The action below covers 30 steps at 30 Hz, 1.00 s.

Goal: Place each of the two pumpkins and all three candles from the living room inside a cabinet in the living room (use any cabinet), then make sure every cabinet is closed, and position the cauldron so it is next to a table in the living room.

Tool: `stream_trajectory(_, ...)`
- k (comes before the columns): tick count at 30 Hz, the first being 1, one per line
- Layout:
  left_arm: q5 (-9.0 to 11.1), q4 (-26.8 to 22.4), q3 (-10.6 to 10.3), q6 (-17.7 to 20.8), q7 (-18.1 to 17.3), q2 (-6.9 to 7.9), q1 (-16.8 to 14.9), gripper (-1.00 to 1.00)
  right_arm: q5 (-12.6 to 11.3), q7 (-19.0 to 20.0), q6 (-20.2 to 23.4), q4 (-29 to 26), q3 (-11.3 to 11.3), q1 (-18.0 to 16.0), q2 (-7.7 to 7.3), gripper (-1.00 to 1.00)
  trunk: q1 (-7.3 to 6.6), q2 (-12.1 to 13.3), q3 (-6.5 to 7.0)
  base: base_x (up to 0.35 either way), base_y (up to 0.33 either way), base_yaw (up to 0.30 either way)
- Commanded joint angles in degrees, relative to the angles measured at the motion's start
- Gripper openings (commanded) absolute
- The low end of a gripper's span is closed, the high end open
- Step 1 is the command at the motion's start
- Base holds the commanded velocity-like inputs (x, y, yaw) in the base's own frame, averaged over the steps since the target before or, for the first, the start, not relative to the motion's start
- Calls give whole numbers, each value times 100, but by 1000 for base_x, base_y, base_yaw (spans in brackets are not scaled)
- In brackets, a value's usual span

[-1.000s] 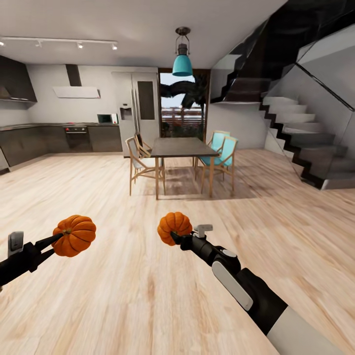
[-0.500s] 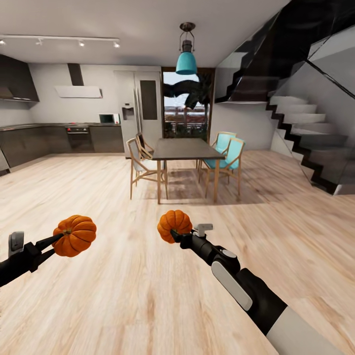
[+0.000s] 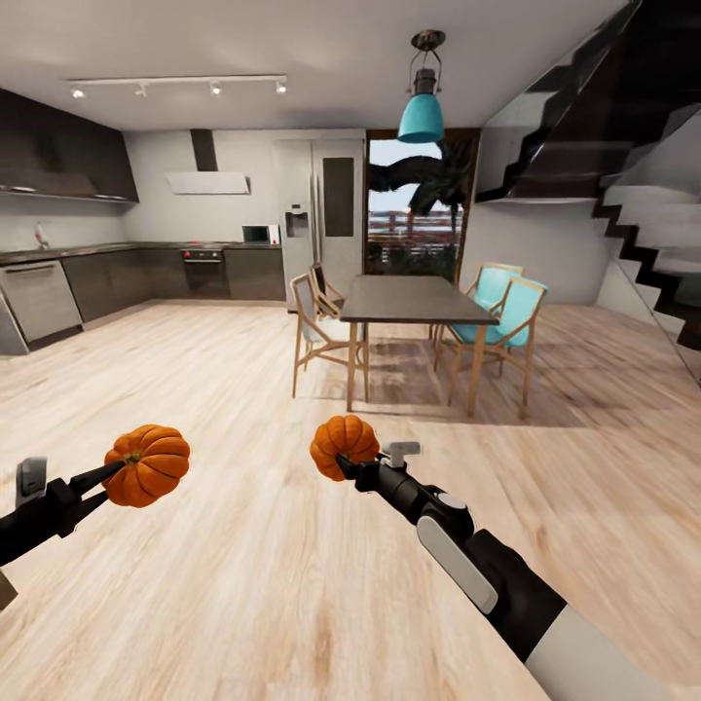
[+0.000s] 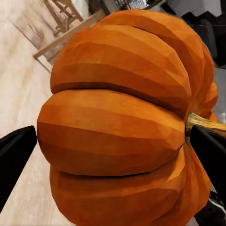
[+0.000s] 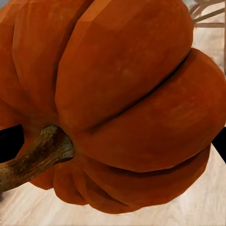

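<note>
Both arms carry a bright orange ribbed pumpkin above the wooden floor. My left gripper [image 3: 109,484] is shut on one pumpkin [image 3: 148,464] at the head view's lower left. That same pumpkin [image 4: 122,117] looms close in the left wrist view, a black finger [image 4: 14,155] on each side of it. My right gripper [image 3: 343,465] is shut on the other pumpkin [image 3: 344,443] near the head view's centre. In the right wrist view its brown stem [image 5: 33,157] sticks out sideways from the orange body [image 5: 127,103]. The candles, cabinet, cauldron and low table are out of view.
Ahead stands a dark dining table [image 3: 414,300] with wooden and teal chairs [image 3: 506,312]. Dark kitchen cabinets [image 3: 117,277] line the far left wall. A staircase [image 3: 652,253] rises at the right. Bare wooden floor [image 3: 243,565] lies between me and the dining table.
The whole head view has swung left: the dining table, lamp and stairs slid to the right and more of the kitchen shows. Both arms hold their pumpkins as before.
</note>
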Motion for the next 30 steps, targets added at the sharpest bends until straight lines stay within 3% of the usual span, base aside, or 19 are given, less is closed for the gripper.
stream_trajectory(1,62,0,8,47,-31,-2,-9,-100,-56,-50,8,-17,16,-4,-7,-100,2,-3,-5,337,0,269)
stream_trajectory(5,62,0,8,49,-32,-2,-9,-100,-39,-49,8,-17,18,-5,-2,-100,2,-3,-5,337,0,269)
stream_trajectory(13,62,0,8,49,-30,-7,-9,-100,220,-52,8,-10,10,-7,104,-100,2,-3,-5,336,0,269)
stream_trajectory(30,59,-9,2,47,-30,-20,-9,-100,244,-54,8,-9,15,-4,116,-100,2,-3,-5,336,0,269)
